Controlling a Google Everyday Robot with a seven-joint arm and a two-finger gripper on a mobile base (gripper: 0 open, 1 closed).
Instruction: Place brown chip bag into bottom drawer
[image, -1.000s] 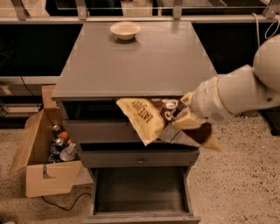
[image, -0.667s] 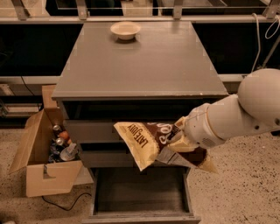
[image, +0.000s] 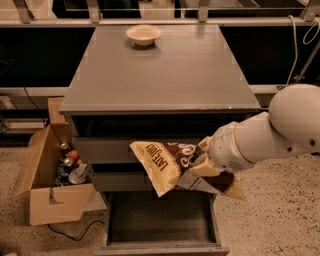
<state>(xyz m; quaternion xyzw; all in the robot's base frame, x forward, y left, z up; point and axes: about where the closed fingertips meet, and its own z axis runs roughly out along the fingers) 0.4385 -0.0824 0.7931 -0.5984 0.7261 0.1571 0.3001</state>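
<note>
My gripper (image: 202, 165) is shut on the brown chip bag (image: 165, 162), a crinkly bag with a dark brown middle, white lettering and tan-yellow ends. I hold it in front of the grey cabinet's upper drawer fronts, above the bottom drawer (image: 159, 222). The bottom drawer is pulled open and shows a dark flat floor. The bag hangs tilted, its tan end pointing left and down. My white arm reaches in from the right.
A small white bowl (image: 143, 34) sits at the back of the cabinet top (image: 160, 75). An open cardboard box (image: 50, 195) with several bottles stands on the floor left of the cabinet. A cable lies on the floor by the box.
My gripper has moved down and slightly left with the bag, from the level of the top drawer front to just above the open bottom drawer.
</note>
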